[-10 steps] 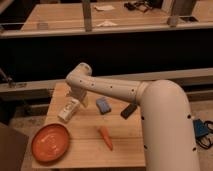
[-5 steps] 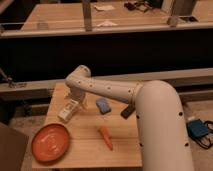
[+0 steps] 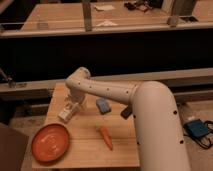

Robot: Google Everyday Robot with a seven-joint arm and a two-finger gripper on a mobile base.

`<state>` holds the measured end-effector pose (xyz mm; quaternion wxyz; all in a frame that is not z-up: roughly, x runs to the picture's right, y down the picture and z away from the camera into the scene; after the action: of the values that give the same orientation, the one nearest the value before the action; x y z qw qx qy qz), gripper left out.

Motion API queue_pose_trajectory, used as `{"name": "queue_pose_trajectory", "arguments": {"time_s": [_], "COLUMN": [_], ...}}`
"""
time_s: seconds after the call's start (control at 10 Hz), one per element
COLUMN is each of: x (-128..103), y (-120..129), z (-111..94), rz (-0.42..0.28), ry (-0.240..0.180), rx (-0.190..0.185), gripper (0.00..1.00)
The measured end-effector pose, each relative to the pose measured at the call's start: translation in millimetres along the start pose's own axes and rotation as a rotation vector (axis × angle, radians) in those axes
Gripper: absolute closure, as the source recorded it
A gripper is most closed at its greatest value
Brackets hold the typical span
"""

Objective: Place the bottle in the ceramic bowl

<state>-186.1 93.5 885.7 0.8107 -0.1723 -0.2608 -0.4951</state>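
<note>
At the front left of the bench (image 3: 85, 153) lies the orange bowl (image 3: 50, 143), empty, and a carrot (image 3: 106, 138) lies apart from it on the right. Behind the bowl, the gripper (image 3: 72, 106) is low over the bench at the white bottle (image 3: 65, 115), which is outside the bowl. The gripper is open and does not have hold of the bottle. A blue block (image 3: 103, 105) lies near, on the right.

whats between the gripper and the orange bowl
The white bottle, seen in the camera view; the gripper sits low at the table's left, just behind the bowl.
</note>
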Motion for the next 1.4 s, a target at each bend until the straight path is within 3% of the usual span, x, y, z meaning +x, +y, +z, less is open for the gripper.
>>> {"name": "queue_pose_trajectory", "arguments": {"time_s": [1.4], "x": [-1], "y": [-12], "z": [24], "rz": [-0.038], "ry": [-0.016], "rx": [-0.007], "gripper": [0.20]}}
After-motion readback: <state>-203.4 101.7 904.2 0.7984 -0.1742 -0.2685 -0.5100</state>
